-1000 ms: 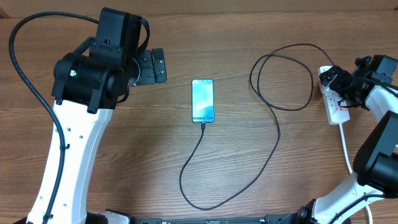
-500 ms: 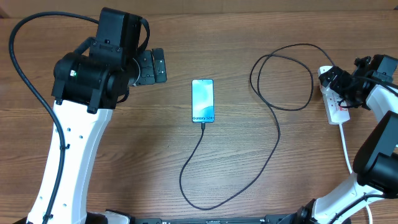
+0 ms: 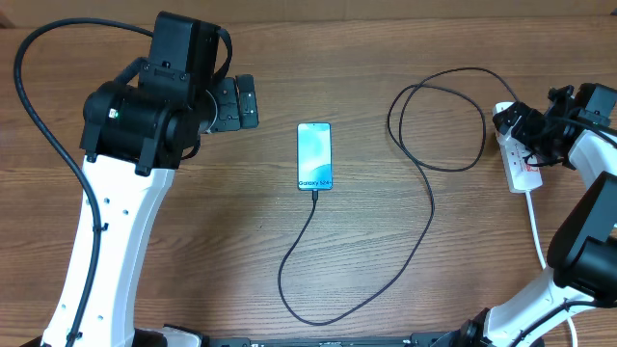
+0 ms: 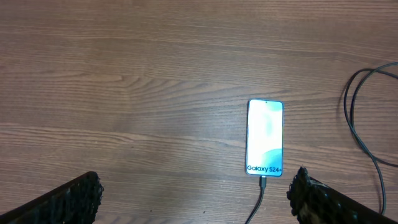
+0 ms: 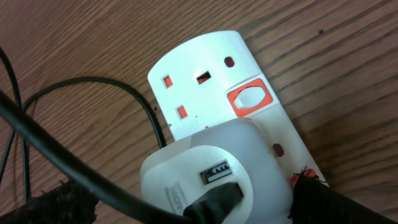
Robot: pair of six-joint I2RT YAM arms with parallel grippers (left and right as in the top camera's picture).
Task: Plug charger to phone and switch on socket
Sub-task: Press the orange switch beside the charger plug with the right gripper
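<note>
**Lining up the switch press**

My left fingers [image 4: 68, 199] stand open left of the phone [image 3: 314, 156], which lies at the tabletop [image 3: 289, 39] centre, charger [image 3: 431, 207] already in. Far right, my open right fingers [image 5: 329, 199] hover over the socket [image 5: 199, 59]; I'd press one squarely on the switch [image 5: 303, 177] beside the adapter [image 5: 211, 155].

White arm links [image 3: 106, 222] with black joints [image 3: 145, 120]; looping black cable [image 3: 17, 67]; rough black fingers [image 4: 68, 200].

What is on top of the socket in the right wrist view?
A white adapter is plugged into one outlet of the socket, the charger in its USB port. That outlet is covered; the other outlet and one red switch show.
</note>
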